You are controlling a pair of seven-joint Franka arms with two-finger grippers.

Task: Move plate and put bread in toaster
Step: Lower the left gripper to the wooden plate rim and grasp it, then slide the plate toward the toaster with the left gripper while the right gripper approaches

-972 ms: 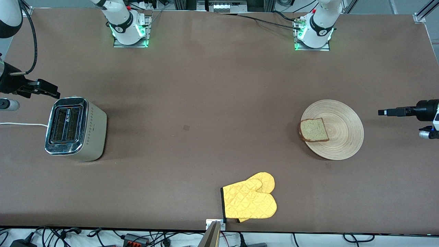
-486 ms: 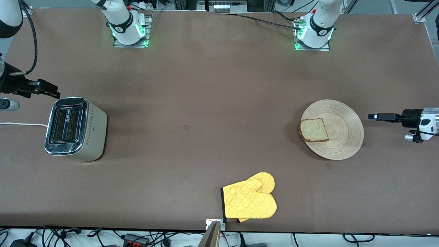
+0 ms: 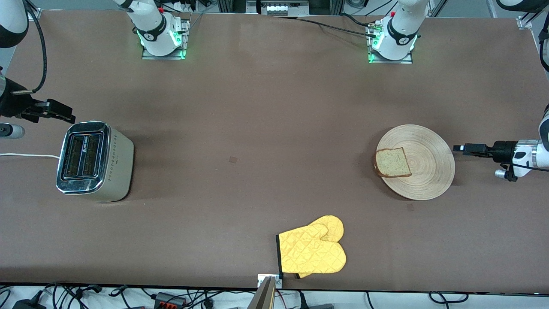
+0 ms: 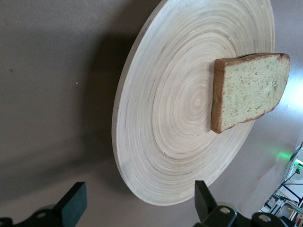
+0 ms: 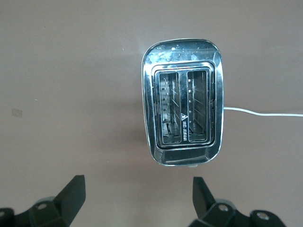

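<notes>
Left gripper (image 3: 458, 148): fingers spread, empty, level with the plate (image 3: 429, 171) rim at the left arm's end.
Right gripper (image 3: 64, 113): spread, empty, waiting above the toaster (image 3: 95, 161).
Bread (image 3: 392, 162): lying on plate.
Progress: nothing done; plate unmoved, toaster slots empty.

Wide brown table (image 3: 266, 128) — matte, evenly lit, yellow oven mitt (image 3: 312, 252) near its front edge, tangled cables (image 3: 171, 298) below

left gripper (image 3: 458, 148) slides in from left arm's end of table, open fingers (image 4: 73, 207) now just beside rim of big round light-wood plate (image 3: 433, 171), wrist dropping a bit lower too
</notes>
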